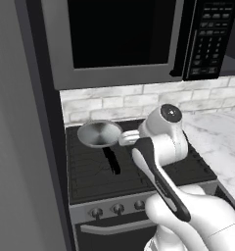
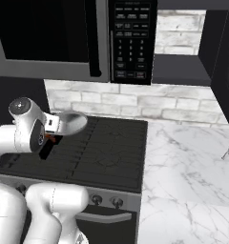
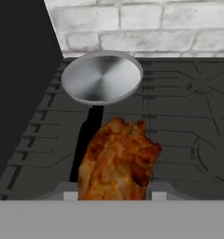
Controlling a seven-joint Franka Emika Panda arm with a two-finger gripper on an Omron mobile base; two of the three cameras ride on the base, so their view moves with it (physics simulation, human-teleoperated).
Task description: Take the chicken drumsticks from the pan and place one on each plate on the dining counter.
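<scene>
The room is a rendered kitchen, with a large dark-doored steel microwave [image 1: 122, 41] hung over a black gas stove [image 1: 139, 171] with dark grates, a white brick backsplash [image 2: 130, 102] behind it and a white marble-patterned countertop with grey veining [image 2: 188, 167] running off to the stove's right; a row of grey knobs [image 1: 118, 209] and an oven handle sit along the stove's front. The white Franka arm with dark joints [image 1: 163, 147] reaches over the burners near the left side of the stove. The small round light-grey metal frying pan with a straight black handle [image 3: 101, 77] sits on the rear left burner, and its bowl looks bare in the hand view. The step in hand appears to be the carry: the two-finger gripper [image 3: 113, 193] is clamped on one orange-brown roasted chicken drumstick [image 3: 117, 161], which is lifted clear of the pan and hangs just in front of it, above the handle. Whether this is the first or second piece cannot be told, since no blue plate or dining counter is in sight. The next move would call for keeping the grip firm while the base turns or drives away from the stove to find the plates, then lowering the drumstick onto an unfilled one; a rough swing could shake the meat loose
</scene>
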